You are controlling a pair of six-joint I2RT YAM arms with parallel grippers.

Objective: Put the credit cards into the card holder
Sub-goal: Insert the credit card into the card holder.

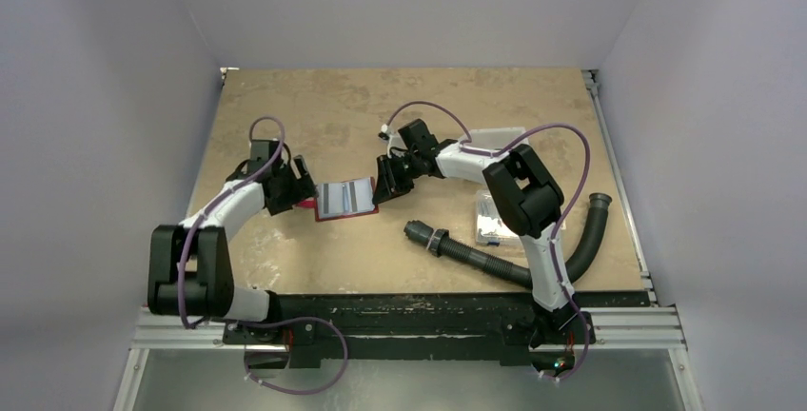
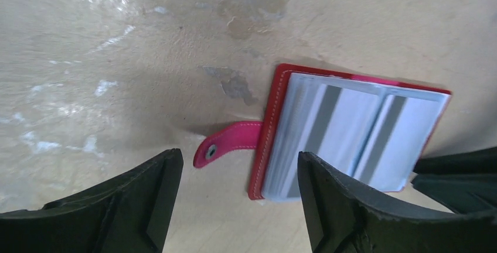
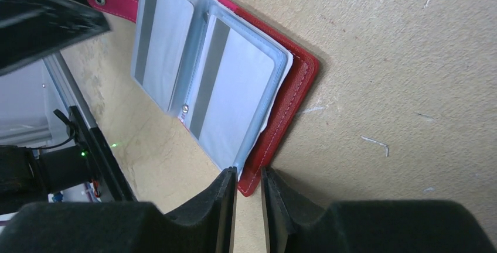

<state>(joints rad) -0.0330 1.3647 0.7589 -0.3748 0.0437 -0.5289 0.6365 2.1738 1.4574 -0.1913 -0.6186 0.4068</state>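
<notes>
Right wrist, credit cards (image 3: 228, 95) in card holder (image 3: 300, 80), right hand (image 3: 249, 175), grip unclear; left wrist, left hand (image 2: 237, 158) open

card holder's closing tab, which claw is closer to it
Left. The left claw is open, with the closing tab just beyond its fingertips. The right claw sits at the opposite edge of the card holder, by a corner.

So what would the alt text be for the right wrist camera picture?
A red card holder lies open on a tan table, two pale cards with grey stripes showing in its clear sleeves. The right gripper, black fingers slightly apart, sits at its near corner.
</notes>
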